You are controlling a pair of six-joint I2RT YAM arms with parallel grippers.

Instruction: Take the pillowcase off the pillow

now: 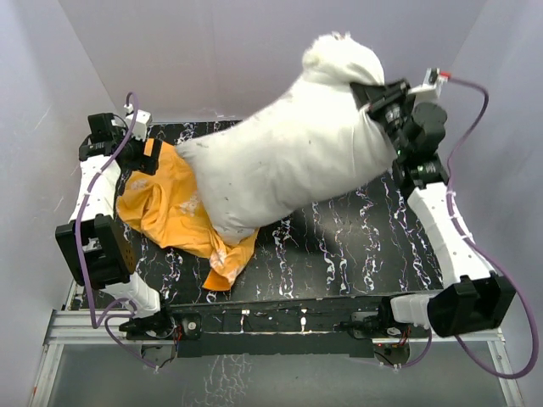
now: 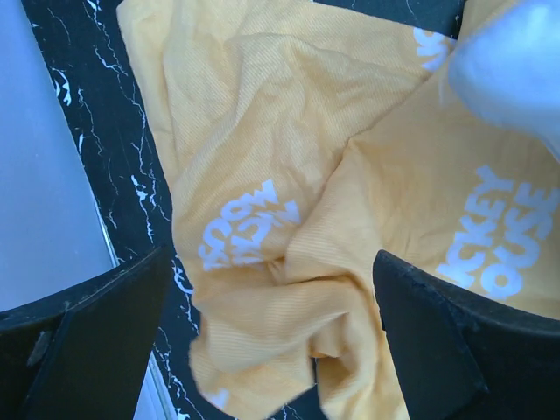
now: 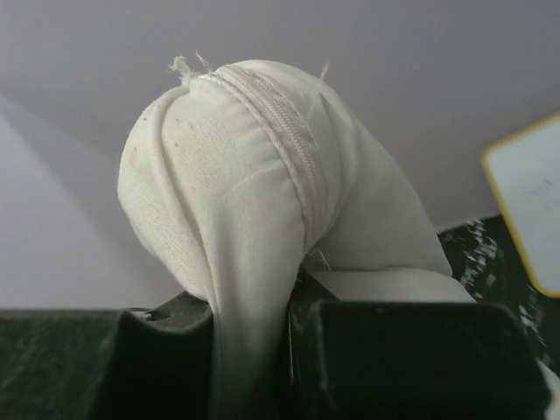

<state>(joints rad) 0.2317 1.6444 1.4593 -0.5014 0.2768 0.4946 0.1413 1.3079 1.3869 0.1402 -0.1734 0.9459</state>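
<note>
The white pillow point(image 1: 288, 161) hangs slanted above the table, its far right corner pinched in my right gripper point(image 1: 379, 97). In the right wrist view the jaws point(image 3: 254, 350) are shut on a bunched corner of the pillow point(image 3: 227, 175) with a zip seam. The pillow's low end rests on the crumpled orange pillowcase point(image 1: 165, 208), which lies on the table at the left. My left gripper point(image 1: 146, 157) is at the pillowcase's far left edge. In the left wrist view it point(image 2: 271, 350) is open, fingers wide apart above the pillowcase point(image 2: 289, 175), which shows white lettering.
The black marbled table point(image 1: 339, 246) is walled by pale panels at the back and sides. A small yellow-framed whiteboard point(image 3: 528, 197) shows at the right of the right wrist view; the pillow hides it in the top view.
</note>
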